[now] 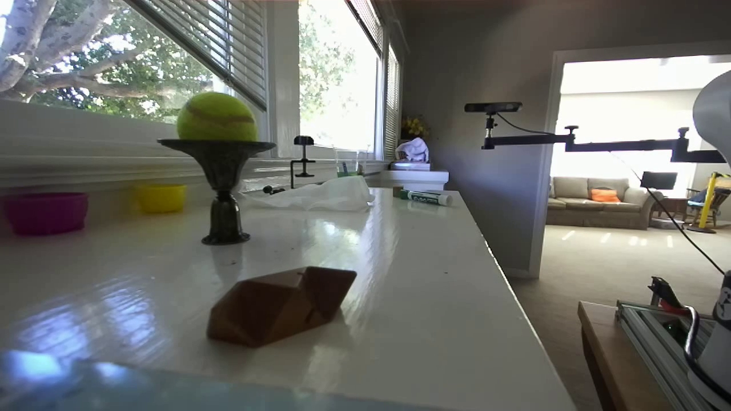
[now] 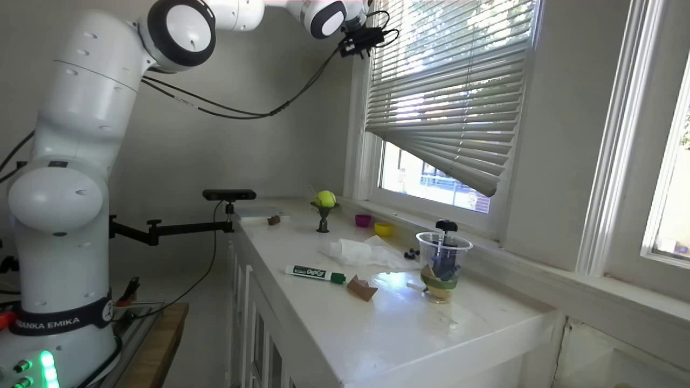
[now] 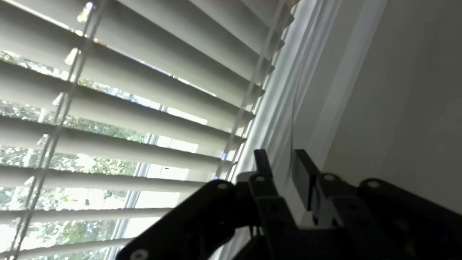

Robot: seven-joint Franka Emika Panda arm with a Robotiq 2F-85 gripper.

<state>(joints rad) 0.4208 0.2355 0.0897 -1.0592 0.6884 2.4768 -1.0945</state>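
**Thin cord sitting in the gap, go easy on it**

So the claw (image 3: 280,159) is up by the window blind (image 2: 474,167), and its fingers stand apart. A thin cord (image 3: 294,104) runs down between them in the wrist view, with the white window frame (image 3: 335,72) behind. It looks nearer one finger than the other; can't tell if it's touching.

My take on doing this bit well: get the cord centred between the pads (image 3: 303,177) before squeezing, since something that skinny could slip past the tips. I'd close slowly and stay off the slats and the frame; a snag there seems the likeliest trouble. The cord's lower end blurs out, so I wouldn't trust how much slack it has.

Headcount, for those who like lists:
- one arm (image 2: 86,124), one claw, two fingers
- one cord in the gap; other cords (image 3: 74,85) cross the slats, too muddled to count
- on the counter (image 2: 388,345): one tennis ball (image 1: 217,117) on one metal stand (image 1: 223,220)
- two small bowls, a purple bowl (image 1: 47,213) and a yellow bowl (image 1: 161,198)
- two brown blocks (image 2: 362,288), well apart
- one marker (image 2: 315,274), one clear cup (image 2: 426,253), one crumpled sheet (image 2: 358,252), one clamp (image 1: 304,140)
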